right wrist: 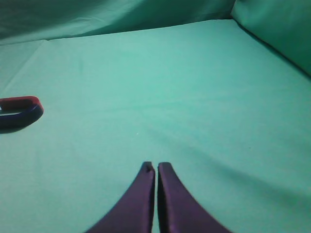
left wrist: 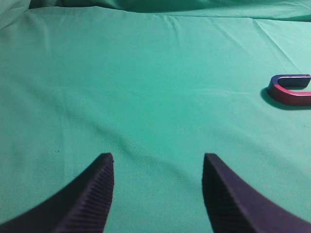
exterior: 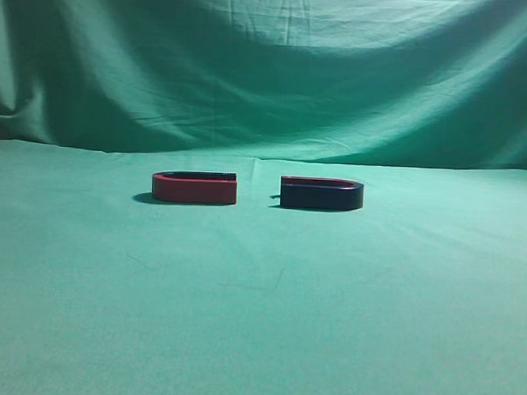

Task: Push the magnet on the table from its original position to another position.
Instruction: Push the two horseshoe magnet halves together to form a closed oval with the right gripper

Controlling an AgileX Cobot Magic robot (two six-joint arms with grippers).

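The magnet [exterior: 321, 194], dark navy with a thin red top rim, lies on the table [exterior: 258, 320] right of centre, its open end facing left. It also shows at the left edge of the right wrist view [right wrist: 19, 112]. My right gripper [right wrist: 156, 166] is shut and empty, hovering over bare cloth well to the right of the magnet. My left gripper [left wrist: 158, 158] is open and empty over bare cloth. Neither gripper shows in the exterior view.
A same-sized red U-shaped magnet [exterior: 194, 187] lies left of the navy one with a small gap between them; it also shows at the right edge of the left wrist view [left wrist: 290, 91]. A draped green backdrop [exterior: 269, 66] rises behind the table.
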